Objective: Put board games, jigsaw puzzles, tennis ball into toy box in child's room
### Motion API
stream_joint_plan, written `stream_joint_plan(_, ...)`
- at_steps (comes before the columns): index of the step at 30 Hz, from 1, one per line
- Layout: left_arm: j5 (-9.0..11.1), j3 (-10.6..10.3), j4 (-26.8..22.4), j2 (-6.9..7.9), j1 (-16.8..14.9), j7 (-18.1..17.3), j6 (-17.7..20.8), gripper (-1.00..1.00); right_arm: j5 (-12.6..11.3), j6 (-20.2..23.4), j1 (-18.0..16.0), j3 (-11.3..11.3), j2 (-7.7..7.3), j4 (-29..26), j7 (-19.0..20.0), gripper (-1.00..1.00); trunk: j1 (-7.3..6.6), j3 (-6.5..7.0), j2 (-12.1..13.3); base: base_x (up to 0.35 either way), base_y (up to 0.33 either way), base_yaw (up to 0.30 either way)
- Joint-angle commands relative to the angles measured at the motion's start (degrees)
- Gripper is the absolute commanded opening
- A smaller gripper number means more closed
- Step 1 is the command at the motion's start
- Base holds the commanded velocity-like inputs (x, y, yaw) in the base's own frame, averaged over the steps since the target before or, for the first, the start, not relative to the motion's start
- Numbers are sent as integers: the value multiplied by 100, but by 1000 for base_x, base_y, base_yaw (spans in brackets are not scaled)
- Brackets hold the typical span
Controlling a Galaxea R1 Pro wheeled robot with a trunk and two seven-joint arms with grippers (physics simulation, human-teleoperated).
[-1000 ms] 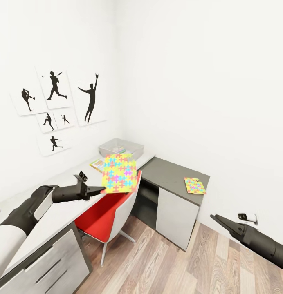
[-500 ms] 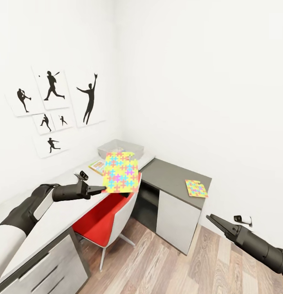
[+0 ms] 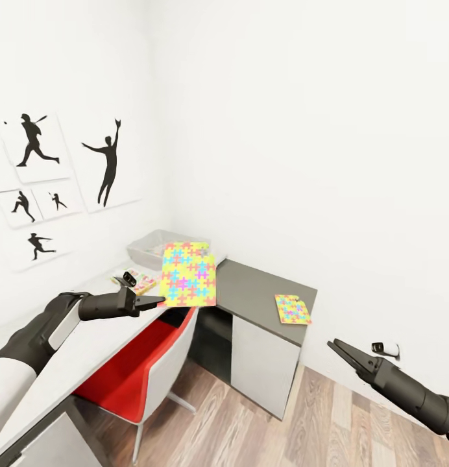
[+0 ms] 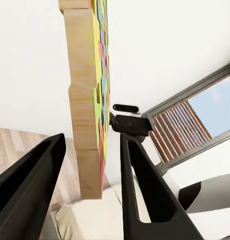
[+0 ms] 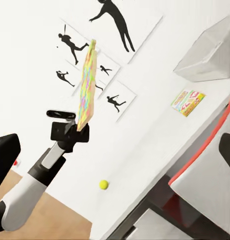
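Near right, the right gripper (image 3: 335, 346) hangs empty over the floor, fingers wide open. Near left, the left gripper (image 3: 158, 300) pinches a jigsaw puzzle (image 3: 188, 274) upright by its lower corner. Beyond, on the table (image 3: 88, 337), a board game (image 3: 137, 281) and the toy box (image 3: 153, 246); a second puzzle (image 3: 292, 309) lies right. The view has swung right since a second ago, while the puzzle remains short of the box.

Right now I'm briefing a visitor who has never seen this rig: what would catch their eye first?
First, the bright jigsaw puzzle held upright in the air by the left gripper, above the red chair at the table. Next, the black baseball silhouettes on the white wall at left. A second puzzle lies flat on the dark cabinet; the right gripper hangs empty, low at right.
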Motion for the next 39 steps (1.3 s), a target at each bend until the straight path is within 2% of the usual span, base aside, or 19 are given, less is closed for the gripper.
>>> stream_joint_plan(1, 20, -19, -3, 7, -6, -17, 61, -100, -15, 30, -7, -7, -1, 3, 4, 100, 6, -6, -13, 205, -211, -206)
stream_joint_plan(7, 16, -14, -1, 15, 61, -17, 61, -100, -19, 26, -9, -18, 0, 29, -19, 100, 6, 28, -13, 208, -164, -169)
stream_joint_plan(13, 16, -9, 2, 16, 96, -17, 61, -100, -35, 31, -7, -87, 0, 194, -255, 100, 6, 30, -13, 217, -41, -32)
stream_joint_plan(17, 16, -9, 1, 16, 101, -17, 61, -100, -43, 54, -7, -198, 0, 254, -300, 100, 6, 5, -13, 218, -4, -61)
stream_joint_plan(26, 16, -5, 2, 28, 102, -17, 61, -100, -59, 44, -7, -236, 0, 402, -291, 100, 6, -71, -13, 203, 0, -76)
stream_joint_plan(39, 16, -10, 2, 177, 102, -17, 61, -100, -67, 31, -7, -239, 0, 459, -277, 100, 6, -176, -13, 108, 26, -78)
